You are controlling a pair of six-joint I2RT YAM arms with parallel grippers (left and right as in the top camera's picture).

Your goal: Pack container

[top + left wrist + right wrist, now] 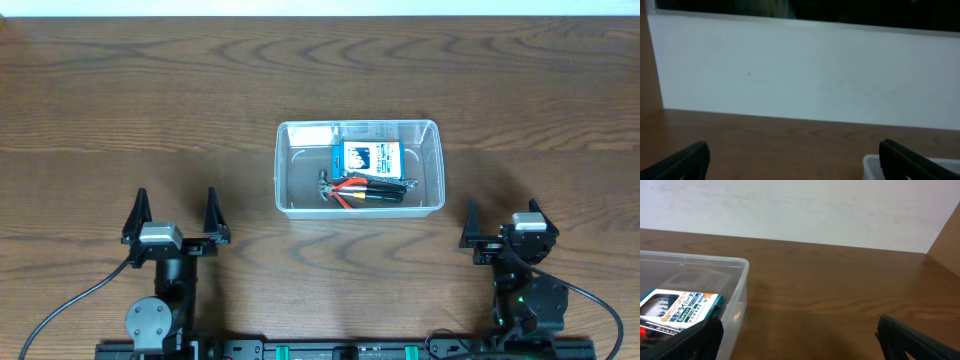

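The clear plastic container [291, 168] stands at the middle of the wooden table. Inside it lie a blue-and-white box [365, 160] and red-and-black handled hand tools [365, 191]. My left gripper [176, 215] is open and empty, near the front edge, left of the container. My right gripper [502, 218] is open and empty, near the front edge, right of the container. The right wrist view shows the container's corner [737, 287] with the box [677, 307] inside, at the left. The left wrist view shows a bit of the container's rim [870, 165] at the lower right.
The wooden table [130, 110] spreads around the container. A white wall [805, 70] stands beyond the far edge. Cables trail from both grippers at the front.
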